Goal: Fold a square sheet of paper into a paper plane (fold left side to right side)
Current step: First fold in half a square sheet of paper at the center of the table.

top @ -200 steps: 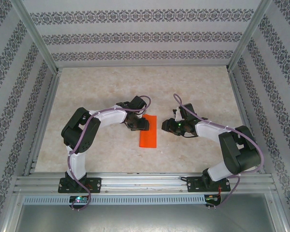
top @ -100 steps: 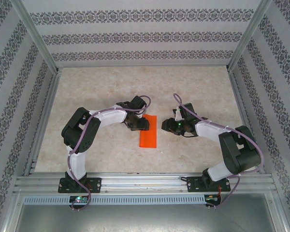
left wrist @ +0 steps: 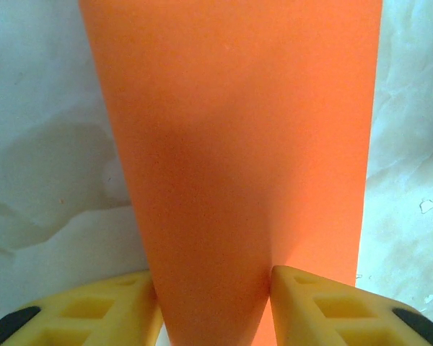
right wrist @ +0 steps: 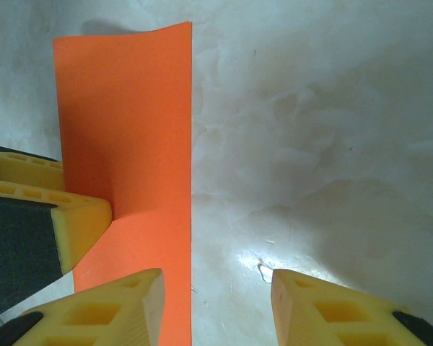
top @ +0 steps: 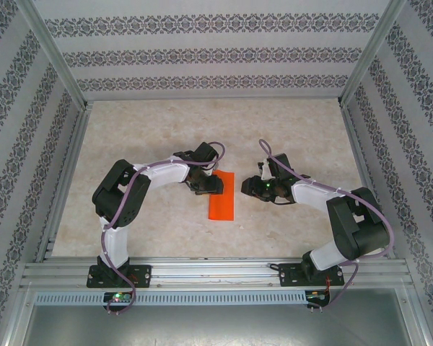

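**Fig.** Half-folded stage, seen from above and from both wrists. The square sheet of paper (top: 221, 196) lies flat on the worktop (top: 166, 130) between the two arms. It shows as a narrow upright strip rather than a square, which suggests the left-to-right fold is already laid over.

Over the last second the strip keeps its place and outline. The left wrist also stays still at the strip's far left edge.

The left pincer (top: 211, 186) has its jaws apart. In its own wrist view the orange strip runs between the two yellow fingers (left wrist: 115, 306). From the right wrist, one left fingertip (right wrist: 83, 216) touches the strip's left margin, where the paper dimples faintly.

The right pincer (right wrist: 215, 277) also has its jaws apart, with bare worktop between them. Its near finger sits over the strip's right edge, and contact cannot be judged.

With so little motion, this is probably a pressing or settling pause on the first crease. The nose folds that would form the paper plane are not yet begun.
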`<state>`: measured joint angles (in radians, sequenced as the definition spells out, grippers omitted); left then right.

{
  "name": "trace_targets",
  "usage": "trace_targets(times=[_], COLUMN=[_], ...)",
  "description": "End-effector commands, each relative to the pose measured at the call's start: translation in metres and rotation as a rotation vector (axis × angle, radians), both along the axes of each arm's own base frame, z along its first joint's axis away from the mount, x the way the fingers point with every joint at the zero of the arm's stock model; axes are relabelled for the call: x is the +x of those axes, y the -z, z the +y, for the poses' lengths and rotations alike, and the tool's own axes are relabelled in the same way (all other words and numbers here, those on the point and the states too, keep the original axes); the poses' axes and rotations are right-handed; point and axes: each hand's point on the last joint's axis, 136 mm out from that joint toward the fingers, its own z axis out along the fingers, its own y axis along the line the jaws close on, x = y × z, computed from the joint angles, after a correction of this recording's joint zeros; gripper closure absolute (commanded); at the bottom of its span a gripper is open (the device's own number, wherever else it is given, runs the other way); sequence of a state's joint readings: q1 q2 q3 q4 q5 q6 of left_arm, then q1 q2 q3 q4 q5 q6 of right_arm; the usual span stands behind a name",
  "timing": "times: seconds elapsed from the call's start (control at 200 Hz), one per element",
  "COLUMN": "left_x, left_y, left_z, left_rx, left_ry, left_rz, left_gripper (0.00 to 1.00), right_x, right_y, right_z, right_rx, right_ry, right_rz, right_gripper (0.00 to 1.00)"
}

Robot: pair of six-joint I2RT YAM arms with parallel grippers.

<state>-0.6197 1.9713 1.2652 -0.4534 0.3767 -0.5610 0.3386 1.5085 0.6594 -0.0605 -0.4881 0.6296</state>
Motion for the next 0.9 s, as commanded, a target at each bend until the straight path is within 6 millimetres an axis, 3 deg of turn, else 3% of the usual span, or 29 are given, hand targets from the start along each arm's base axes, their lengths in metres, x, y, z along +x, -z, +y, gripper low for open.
trace_targets(times=[0.0,0.26,0.595,0.899], left_x=[-0.0411,-0.0441,-0.046,-0.0466], left_y=[0.0669,0.0673,0.0682,0.0691], left_z=[0.0287,0.0291,0.0287,0.0305], left_rx=[0.153,0.158,0.162,0.177], left_ry=[-0.004,0.017,0.04,0.041], left_rz=[0.191,0.199,0.205,0.206], left_gripper=[0.54,0.54,0.53,0.53], right_x=[0.001,0.0014,0.0039,0.0038], right_y=[-0.006,-0.0058,-0.0097,-0.0106], right_z=[0.0117,0.0212,0.0133,0.0175], right_rx=[0.029,0.037,0.006,0.019], right_ry=[-0.036,-0.059,-0.03,-0.044], right_rz=[0.005,0.01,-0.021,-0.016], right_gripper=[0.56,0.57,0.57,0.57])
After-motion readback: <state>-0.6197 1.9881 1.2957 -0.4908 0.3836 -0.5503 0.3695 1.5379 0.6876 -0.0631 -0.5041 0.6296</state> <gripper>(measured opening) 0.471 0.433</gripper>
